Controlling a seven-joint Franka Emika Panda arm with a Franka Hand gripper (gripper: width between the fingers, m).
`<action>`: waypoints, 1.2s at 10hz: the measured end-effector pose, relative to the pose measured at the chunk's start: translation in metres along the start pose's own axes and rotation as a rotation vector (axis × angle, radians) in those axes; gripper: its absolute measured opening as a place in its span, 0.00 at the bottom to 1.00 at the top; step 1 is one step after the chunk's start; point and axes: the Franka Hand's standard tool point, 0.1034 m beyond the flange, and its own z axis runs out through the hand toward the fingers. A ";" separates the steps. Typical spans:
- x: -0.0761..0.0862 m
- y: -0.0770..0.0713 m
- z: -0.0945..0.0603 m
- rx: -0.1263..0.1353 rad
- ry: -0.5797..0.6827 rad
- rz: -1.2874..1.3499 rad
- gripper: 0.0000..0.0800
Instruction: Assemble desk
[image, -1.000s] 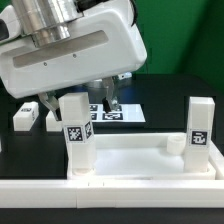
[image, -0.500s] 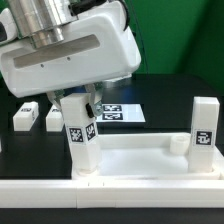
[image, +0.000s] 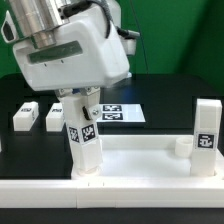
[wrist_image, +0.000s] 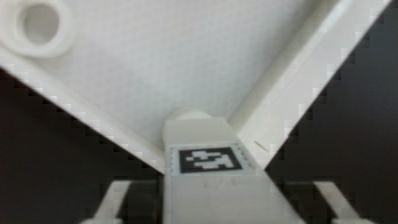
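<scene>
Filling the upper part of the exterior view, the white robot arm (image: 70, 50) leans over the black bench (image: 170, 95). The desk top (image: 140, 158), a white tray with a raised rim, lies across the front of the bench. Behind it lies the marker board (image: 120, 112). An upright leg (image: 207, 125) stands at the top's corner on the exterior view's right. A tilted leg (image: 82, 135) stands at the corner on the exterior view's left, and the pincer (image: 78, 103) is clamped on its upper part. Two loose legs (image: 25, 115) (image: 54, 117) lie side by side on the bench, further to that view's left. In the wrist view the tilted leg's tag (wrist_image: 210, 158) faces the camera between the fingers (wrist_image: 121, 200).
</scene>
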 end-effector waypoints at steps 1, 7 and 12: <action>-0.003 -0.002 0.002 0.014 -0.008 0.163 0.38; -0.016 -0.009 0.011 0.055 -0.044 0.433 0.48; -0.010 -0.005 0.000 -0.024 -0.015 -0.292 0.81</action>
